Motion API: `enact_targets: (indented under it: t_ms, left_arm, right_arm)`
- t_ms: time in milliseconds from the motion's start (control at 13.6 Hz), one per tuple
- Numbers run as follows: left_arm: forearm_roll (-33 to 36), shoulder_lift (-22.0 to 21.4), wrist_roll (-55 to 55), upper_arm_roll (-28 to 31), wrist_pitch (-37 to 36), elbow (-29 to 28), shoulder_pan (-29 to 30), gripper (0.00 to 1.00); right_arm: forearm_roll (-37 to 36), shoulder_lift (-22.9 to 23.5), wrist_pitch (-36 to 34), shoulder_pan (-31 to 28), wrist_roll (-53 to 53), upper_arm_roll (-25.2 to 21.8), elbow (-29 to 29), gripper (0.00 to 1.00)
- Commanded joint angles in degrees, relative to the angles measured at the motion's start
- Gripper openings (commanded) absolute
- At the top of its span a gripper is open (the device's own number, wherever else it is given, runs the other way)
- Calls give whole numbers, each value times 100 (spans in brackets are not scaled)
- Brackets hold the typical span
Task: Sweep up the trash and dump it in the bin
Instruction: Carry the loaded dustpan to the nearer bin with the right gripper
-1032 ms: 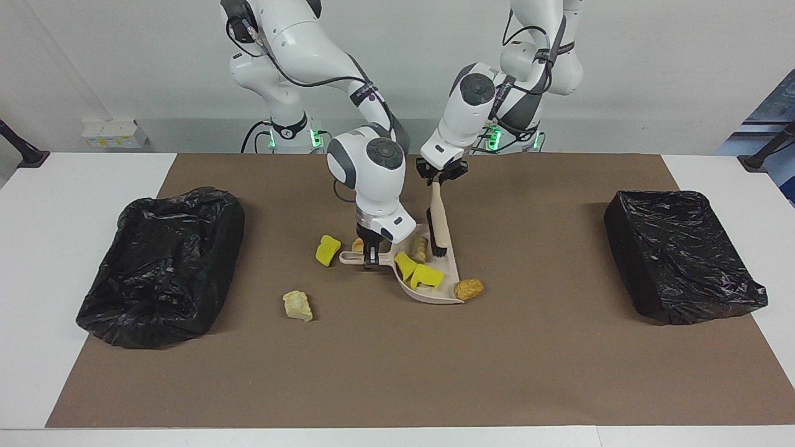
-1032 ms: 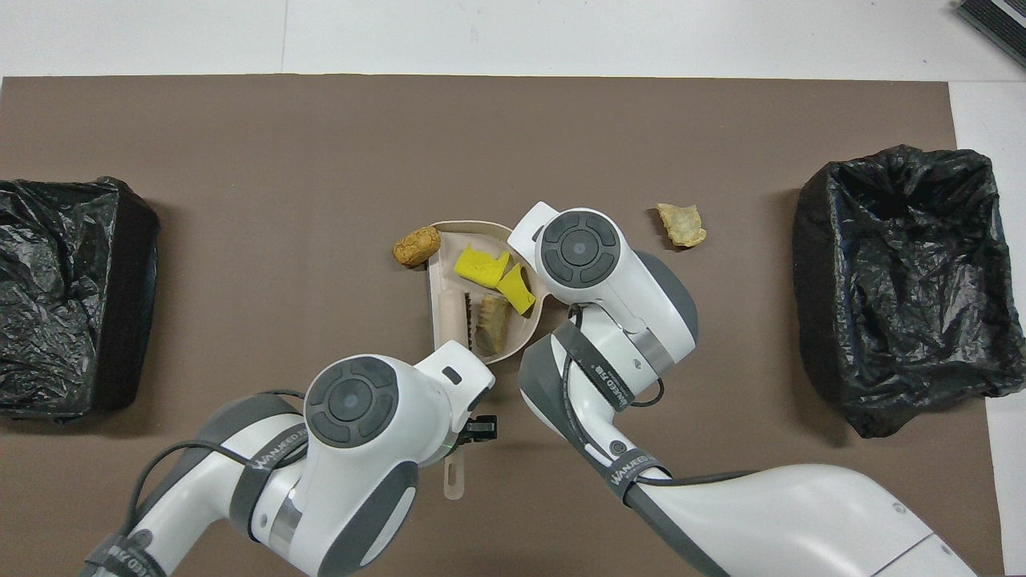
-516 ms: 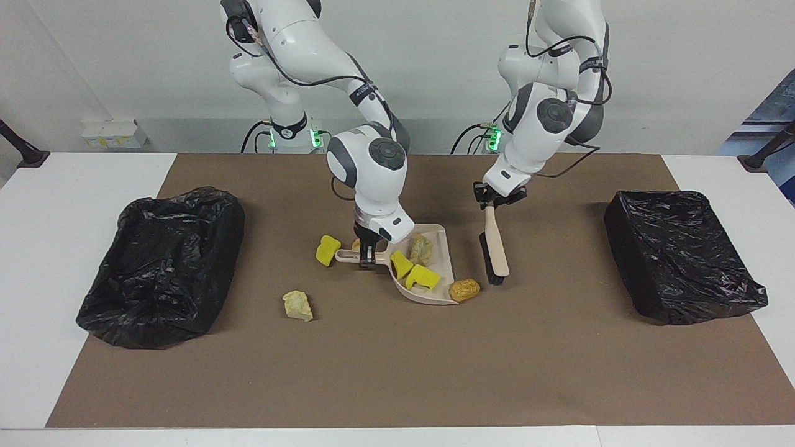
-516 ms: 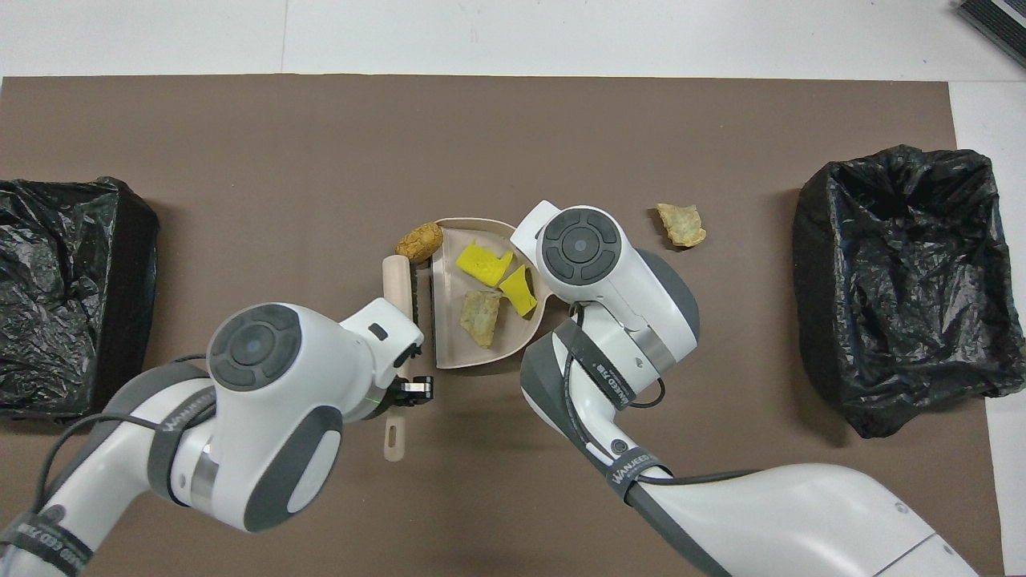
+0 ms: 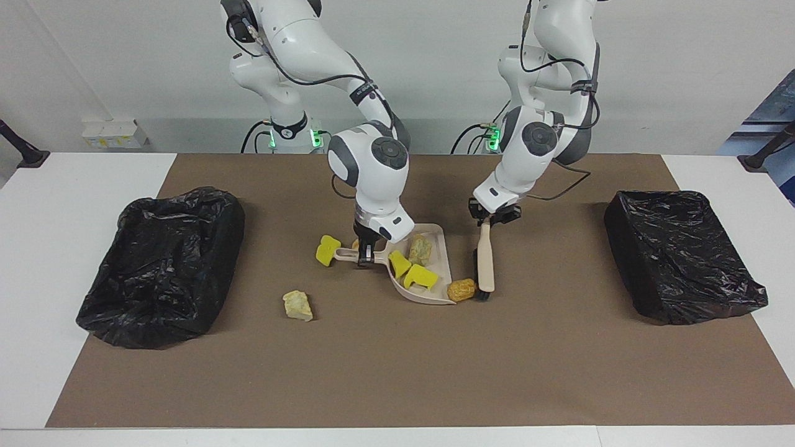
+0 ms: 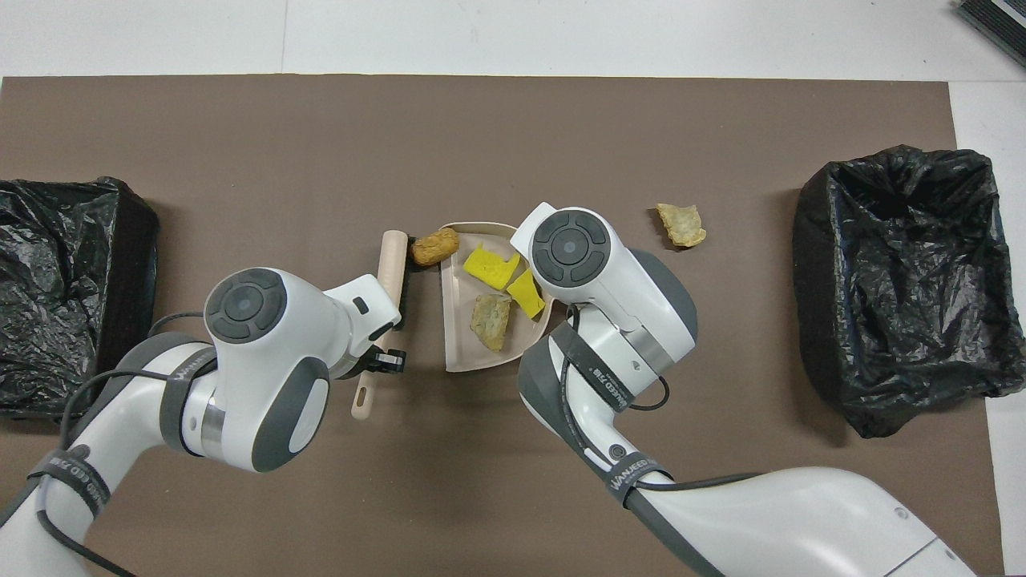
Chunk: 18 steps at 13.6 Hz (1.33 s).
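My right gripper (image 5: 366,256) is shut on the handle of the beige dustpan (image 5: 442,261), which lies on the brown mat. In the pan lie two yellow sponge pieces (image 5: 422,276) and a tan lump (image 5: 420,248). My left gripper (image 5: 494,217) is shut on the handle of the beige brush (image 5: 484,264); its bristles touch a golden-brown lump (image 5: 463,289) at the pan's mouth. Loose trash on the mat: a yellow sponge (image 5: 327,249) beside the pan's handle and a pale lump (image 5: 298,305). From above, the brush (image 6: 393,264), golden lump (image 6: 434,246) and pan (image 6: 461,320) show; my right wrist hides its fingers.
Two black bag-lined bins stand on the mat, one (image 5: 161,264) toward the right arm's end and one (image 5: 680,254) toward the left arm's end. A small brown piece (image 5: 356,244) peeks out by the right gripper. Bare mat stretches away from the robots.
My left arm lifted the brush out of the pan, swung it toward its own end, then brought it against the golden-brown lump, nudging it toward the pan's mouth. The dustpan turned slightly.
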Motion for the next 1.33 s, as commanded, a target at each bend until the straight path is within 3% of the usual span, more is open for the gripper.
enact_targets:
  t_ms: [0,221,442,590,958,1253]
  left_arm:
    - [48,-83,-23,52,56,21,-488,0]
    - [39,-57,-356,51,3,187,-771,0]
    - [74,-248,-664,122,-611,399,-674,0]
    - [118,-355,-1679,122,-919,399,-692,0]
    - [364,-609,-2712,87,-938,119,-1034,0]
    - [364,-1197,-3573,52,-850,-636,-1718,0]
  right_arm:
    - [-149,-24,7,-34,289,44,-80,0]
    - [-96,-15,130,-113,334,44,-141,0]
    - [-88,11,280,-148,202,44,-115,0]
    - [-96,55,289,-288,-218,44,-18,0]
    - [18,-181,131,-849,-991,61,96,0]
    - [308,-471,-18,-1421,-1906,53,193,0]
